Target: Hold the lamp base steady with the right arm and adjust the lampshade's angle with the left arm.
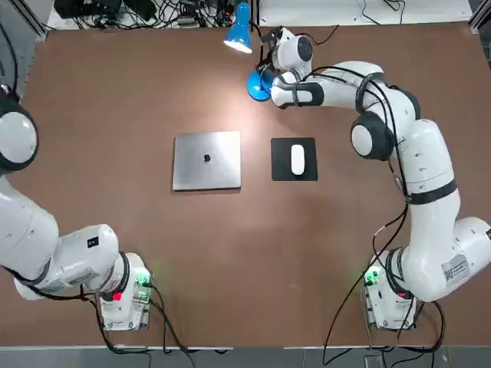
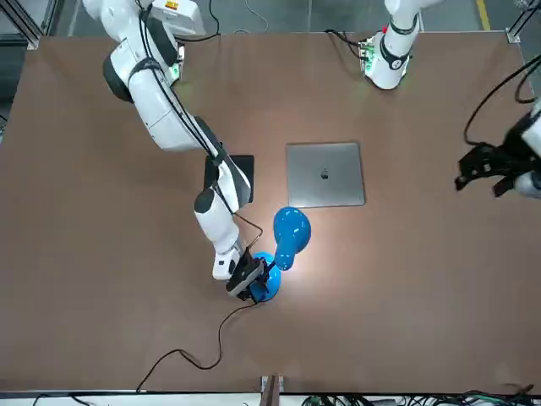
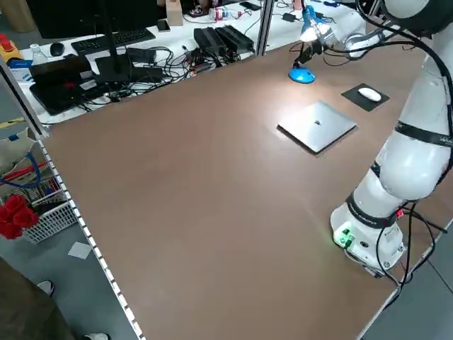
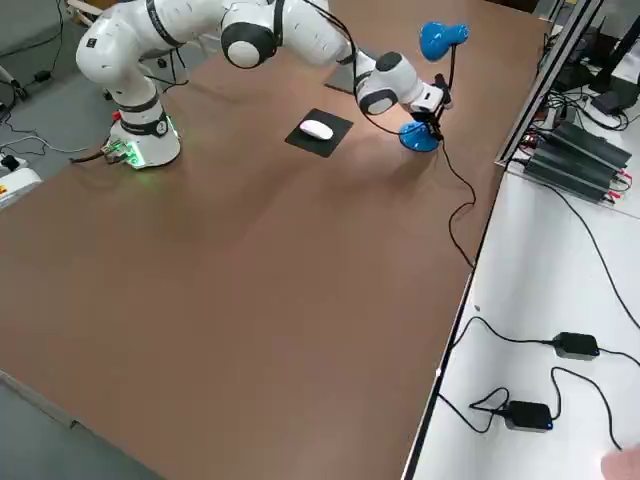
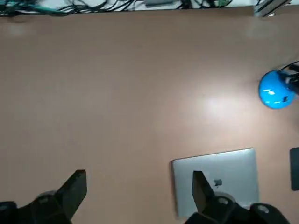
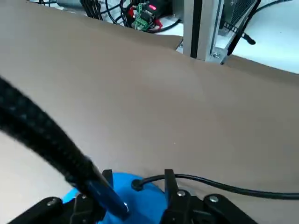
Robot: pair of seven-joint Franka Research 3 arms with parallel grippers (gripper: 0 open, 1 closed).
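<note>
Lamp base (image 1: 258,84) sits at the table's far edge, right gripper (image 2: 251,278) fingers part-open astride it. That glossy disc is light and slippery, so press down. Left gripper (image 5: 135,196) wide open, empty; grip the stiff lampshade (image 1: 239,32) cone

Right end effector (image 2: 251,279) reaches low and far; left end effector (image 5: 139,192) spread wide.

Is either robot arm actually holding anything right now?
The right end effector straddles the lamp base; a firm grip cannot be told. The left end effector is open, empty.
</note>
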